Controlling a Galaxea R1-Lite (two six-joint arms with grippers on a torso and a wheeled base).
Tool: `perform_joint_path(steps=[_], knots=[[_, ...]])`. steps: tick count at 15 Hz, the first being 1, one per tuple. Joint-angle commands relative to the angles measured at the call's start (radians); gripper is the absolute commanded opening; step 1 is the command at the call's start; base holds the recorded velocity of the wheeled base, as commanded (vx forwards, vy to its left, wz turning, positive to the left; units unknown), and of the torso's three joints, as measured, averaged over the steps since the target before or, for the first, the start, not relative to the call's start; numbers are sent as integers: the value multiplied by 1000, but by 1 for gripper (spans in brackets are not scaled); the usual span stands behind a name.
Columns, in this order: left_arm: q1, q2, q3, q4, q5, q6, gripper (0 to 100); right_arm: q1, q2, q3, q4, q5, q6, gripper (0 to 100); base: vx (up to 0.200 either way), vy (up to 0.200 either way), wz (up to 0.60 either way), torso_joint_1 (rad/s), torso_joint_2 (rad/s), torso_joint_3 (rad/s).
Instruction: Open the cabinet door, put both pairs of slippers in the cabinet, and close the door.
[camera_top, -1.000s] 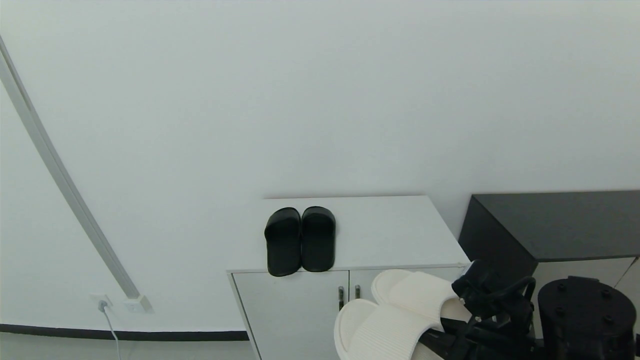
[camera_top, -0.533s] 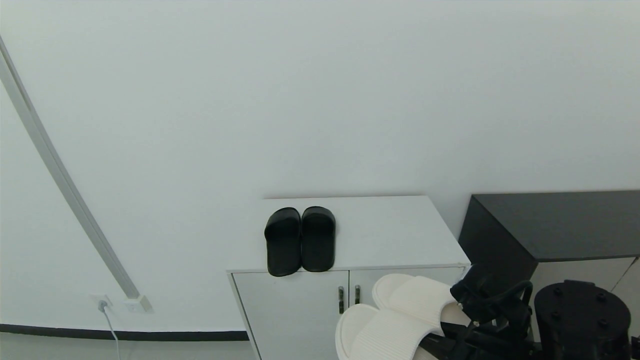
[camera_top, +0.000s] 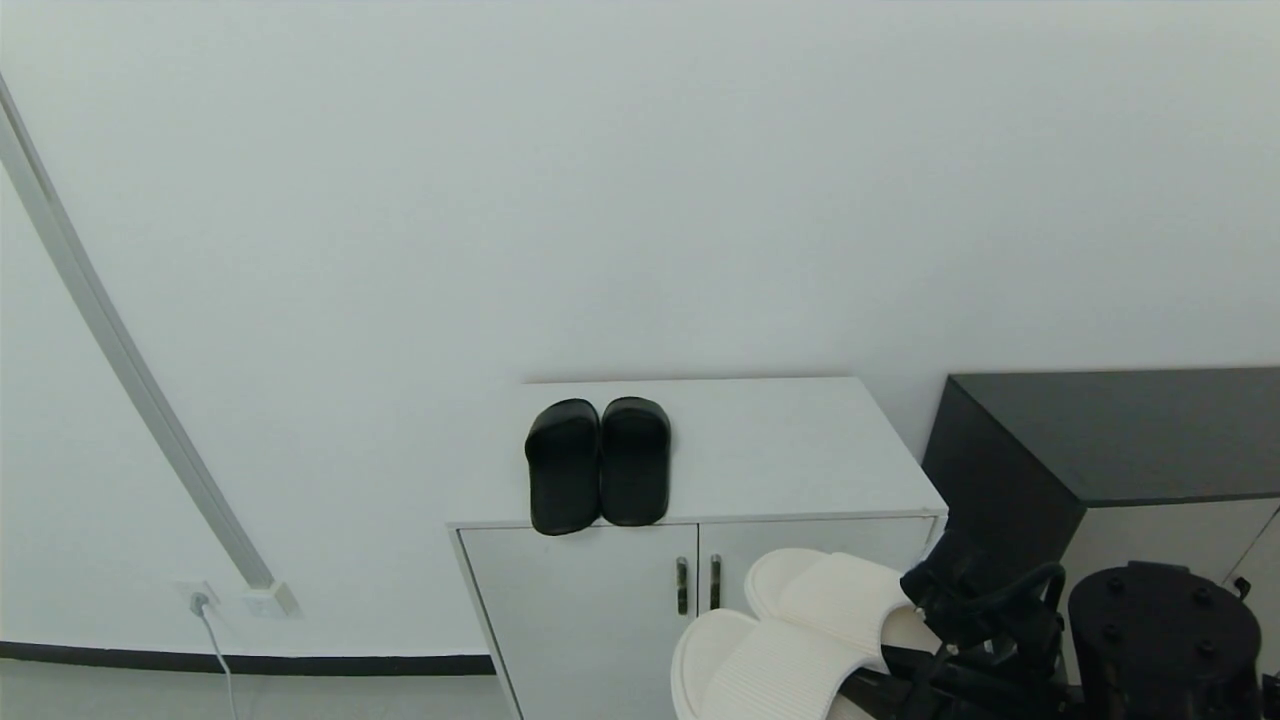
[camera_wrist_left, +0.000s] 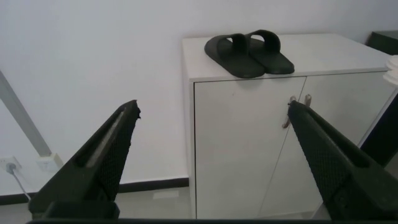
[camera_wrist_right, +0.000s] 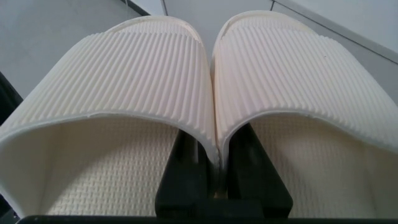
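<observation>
Slippers (camera_top: 800, 632) (white pair) clamped in right gripper (camera_wrist_right: 214, 167)

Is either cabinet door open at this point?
No, both cabinet doors sit flush and shut, their handles side by side, with the black slippers lying on top.

Home-like entryway: white cabinet (camera_top: 800, 450), black slippers (camera_top: 598, 465) atop, wall socket (camera_top: 200, 603).
</observation>
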Motion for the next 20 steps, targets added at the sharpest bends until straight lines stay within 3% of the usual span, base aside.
perform_joint_path(steps=[1, 11, 20], knots=[[1, 1, 0, 0, 0, 0, 100, 1, 3, 0, 0, 0, 0, 0, 0, 0, 0, -159, 344, 188], [0, 1, 0, 0, 0, 0, 100, 5, 5, 6, 0, -2, -2, 0, 0, 0, 0, -161, 371, 206], [1, 1, 0, 0, 0, -2, 100, 10, 6, 11, 0, 0, -19, 0, 0, 0, 0, -219, 528, 308]])
